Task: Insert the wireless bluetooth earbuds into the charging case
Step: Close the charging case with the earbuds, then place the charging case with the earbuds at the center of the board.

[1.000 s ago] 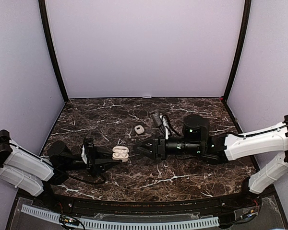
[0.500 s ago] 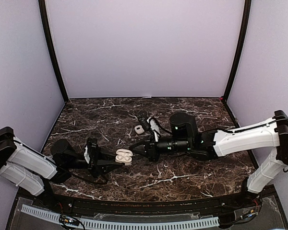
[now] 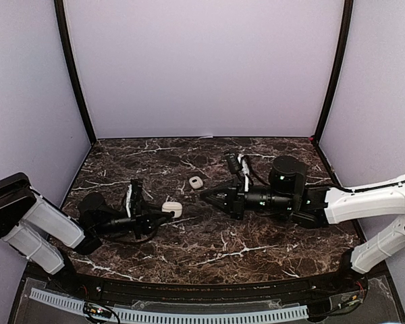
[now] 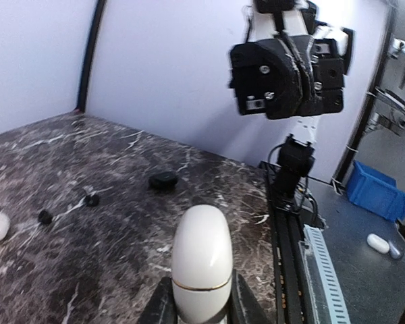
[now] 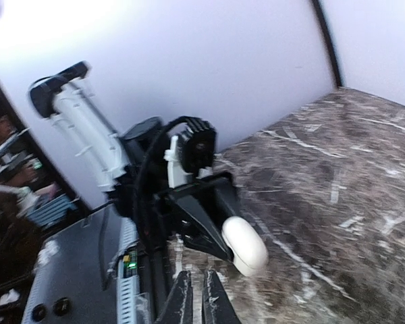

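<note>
One closed white case [image 4: 201, 263], contents hidden, sits pinched in left claw [image 3: 165, 211]; right claw [image 3: 206, 194] pressed together.

Top cam: high up, behind both arms, far off. Looks down & fwd over the whole table [image 3: 256, 250], near edge at bottom, back edge at top. L wrist cam: low, close to the table, faces the right side along the near edge. The white case [image 4: 201, 260] is v. close in front, w/ the right arm [image 4: 287, 74] past it. R wrist cam: low too, faces the left side, sees the same case & the left arm [image 5: 88, 135]. All 3 views share the case, left of the table's middle.
</note>
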{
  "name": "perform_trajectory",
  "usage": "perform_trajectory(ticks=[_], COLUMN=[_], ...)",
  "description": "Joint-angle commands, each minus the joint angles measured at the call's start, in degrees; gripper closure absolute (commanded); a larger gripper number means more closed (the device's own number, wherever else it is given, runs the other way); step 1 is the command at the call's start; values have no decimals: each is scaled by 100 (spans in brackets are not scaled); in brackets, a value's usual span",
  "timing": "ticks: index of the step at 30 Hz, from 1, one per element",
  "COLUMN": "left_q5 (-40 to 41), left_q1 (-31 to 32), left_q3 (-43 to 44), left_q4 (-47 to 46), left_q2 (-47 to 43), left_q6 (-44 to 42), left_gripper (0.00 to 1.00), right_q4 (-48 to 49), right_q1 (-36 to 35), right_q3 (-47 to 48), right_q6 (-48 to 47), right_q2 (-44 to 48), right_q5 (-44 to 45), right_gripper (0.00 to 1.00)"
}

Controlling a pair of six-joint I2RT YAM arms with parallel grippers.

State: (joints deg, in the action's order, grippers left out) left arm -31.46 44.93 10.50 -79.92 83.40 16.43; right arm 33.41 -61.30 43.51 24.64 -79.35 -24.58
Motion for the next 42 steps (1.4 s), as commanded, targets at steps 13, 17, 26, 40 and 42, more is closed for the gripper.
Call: perform_trajectory(ticks=[13,17,26,40,42], left_q5=[-1801,-2024,-1885,-243,26], left_q1=[-2805,-3040,-3164,-3278,-3272], left_q3=[1412,1777,2467,2813,2814], left_q4=[2091,2035,2954,5299,5544], left_q2=[1703,2317,2770,2054,1771], left_q6=[2832,2983,2660,1851,1597], left_gripper=[100,100,88,2,2], right_q4=[-4640,-4885,-5383,-5675,-5699], right_q1=[1334,1877,3013,3147,3142], right_q3=[-300,-735,-918,75,146], right_q6=[-253,28,967,1446,1162], right_q2=[1178,1584,1503,-253,-391], right_q5=[3833,3595,3475,3521,3614], right_gripper=[62,25,0,7,7])
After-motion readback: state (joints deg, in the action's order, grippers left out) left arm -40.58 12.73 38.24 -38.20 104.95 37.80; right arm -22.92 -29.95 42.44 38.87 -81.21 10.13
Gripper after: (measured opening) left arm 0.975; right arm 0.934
